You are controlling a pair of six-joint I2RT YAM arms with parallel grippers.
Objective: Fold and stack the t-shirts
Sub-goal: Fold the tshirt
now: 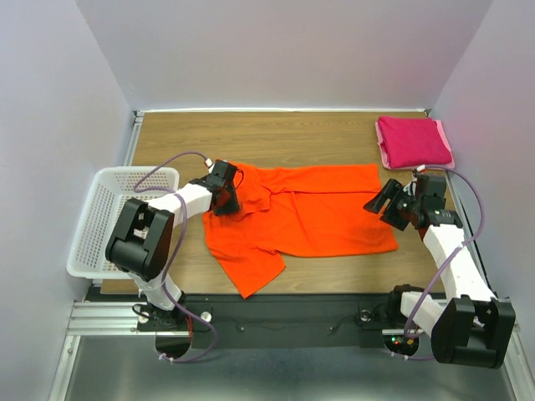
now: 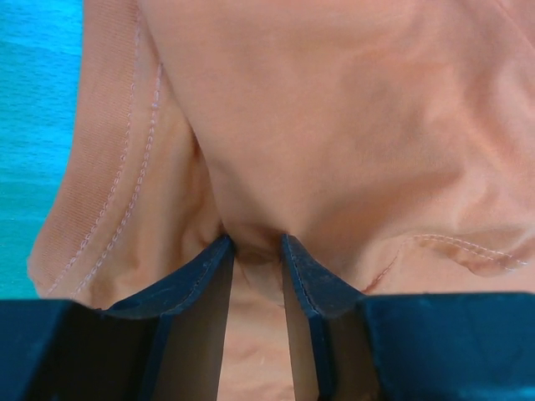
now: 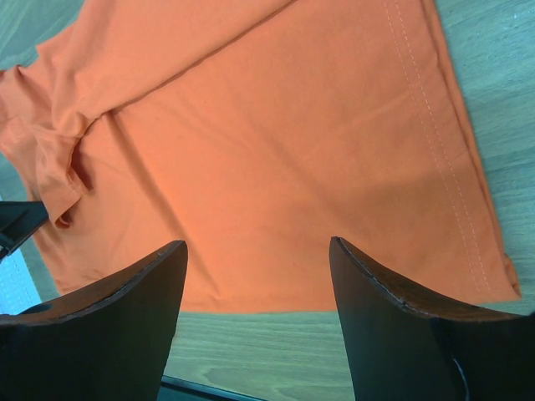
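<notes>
Orange shirt [image 1: 309,219] lies flat on the middle of the desk [image 1: 251,138], its long axis running left to right. Left gripper [image 2: 257,246] pinches a fold of cloth at the shirt's left end. Right gripper [image 3: 255,246], jaws spread and holding nothing, hangs at the right hem, the nearer arm to that edge. Pink shirt [image 1: 414,142] sits folded at the far right corner, apart.

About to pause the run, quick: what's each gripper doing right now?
Left gripper: closed, pinching a fold of the orange t-shirt.
Right gripper: open, holding nothing.
</notes>
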